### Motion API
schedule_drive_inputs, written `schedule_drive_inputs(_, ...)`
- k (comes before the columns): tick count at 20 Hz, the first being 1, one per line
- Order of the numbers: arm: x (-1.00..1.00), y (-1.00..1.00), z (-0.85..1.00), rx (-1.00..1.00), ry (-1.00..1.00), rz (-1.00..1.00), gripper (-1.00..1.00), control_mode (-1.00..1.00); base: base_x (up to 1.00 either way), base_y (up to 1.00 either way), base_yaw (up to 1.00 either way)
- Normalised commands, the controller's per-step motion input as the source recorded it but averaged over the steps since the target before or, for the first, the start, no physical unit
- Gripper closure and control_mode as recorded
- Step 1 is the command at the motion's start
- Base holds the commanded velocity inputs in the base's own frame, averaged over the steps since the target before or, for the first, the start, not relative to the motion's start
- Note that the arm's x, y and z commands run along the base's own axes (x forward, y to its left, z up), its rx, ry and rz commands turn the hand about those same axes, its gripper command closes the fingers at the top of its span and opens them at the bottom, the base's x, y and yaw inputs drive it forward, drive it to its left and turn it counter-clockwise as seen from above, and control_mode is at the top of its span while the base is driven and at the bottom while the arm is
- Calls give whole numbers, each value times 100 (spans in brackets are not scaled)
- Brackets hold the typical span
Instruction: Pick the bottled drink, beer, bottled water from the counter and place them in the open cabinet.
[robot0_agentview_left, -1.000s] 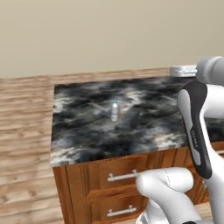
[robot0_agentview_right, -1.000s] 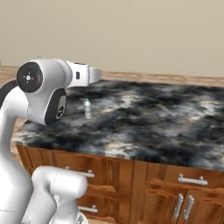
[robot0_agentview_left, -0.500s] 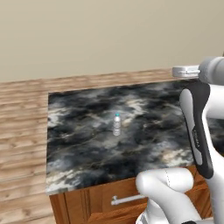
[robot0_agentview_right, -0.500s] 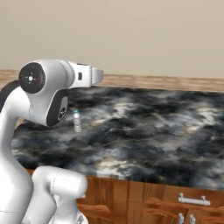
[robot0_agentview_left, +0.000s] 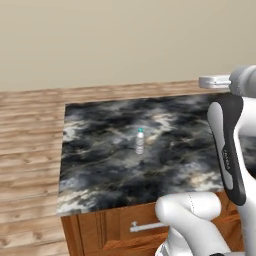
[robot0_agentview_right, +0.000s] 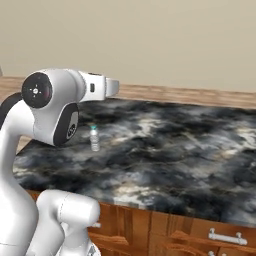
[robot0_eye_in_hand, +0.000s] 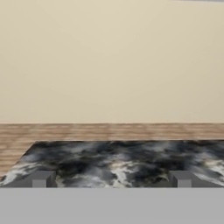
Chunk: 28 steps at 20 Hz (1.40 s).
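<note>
The bottled water (robot0_agentview_left: 140, 141) is a small clear bottle with a blue-green cap. It stands upright by itself on the marbled counter (robot0_agentview_left: 100, 165), near its middle. From the right base it appears toward the counter's left part (robot0_agentview_right: 94, 138), just right of my arm's big joint. In the hand view my gripper (robot0_eye_in_hand: 111, 179) is open, nothing between its fingertips (robot0_eye_in_hand: 41, 178), and it looks level across the counter (robot0_eye_in_hand: 113, 162) toward the wall, well above the stone. The bottled drink, the beer and the open cabinet are out of view.
Wooden drawer fronts with grey handles (robot0_agentview_left: 145, 227) (robot0_agentview_right: 227, 236) run under the counter's near edge. Plank floor (robot0_agentview_left: 30, 130) lies left of the slab and beyond it, ending at a plain beige wall (robot0_eye_in_hand: 109, 57). My white arm rises in front of the counter's near side.
The whole picture has shifted: the base has driven closer to the counter, so less of the drawer fronts shows. The bottle stands where it was. The gripper has stayed open.
</note>
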Motion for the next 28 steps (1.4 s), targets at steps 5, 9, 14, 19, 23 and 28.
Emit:
schedule_drive_inputs(5, 0, 0, 0, 0, 0, 0, -100, 100, 15, -2, 7)
schedule_drive_inputs(9, 10, -8, -19, 0, 0, 3, -100, -100, 4, 0, 0)
schedule_drive_inputs(14, 23, -51, -59, 0, 0, 36, -100, -100, 0, 0, 0)
schedule_drive_inputs(19, 54, -26, -65, 0, 0, 43, -100, -100, 0, 0, 0)
schedule_drive_inputs(23, 64, 0, -49, -5, 0, 37, -100, -100, 0, 0, 0)
schedule_drive_inputs(28, 47, 2, -51, -19, 0, 24, -100, -100, 0, 0, 0)
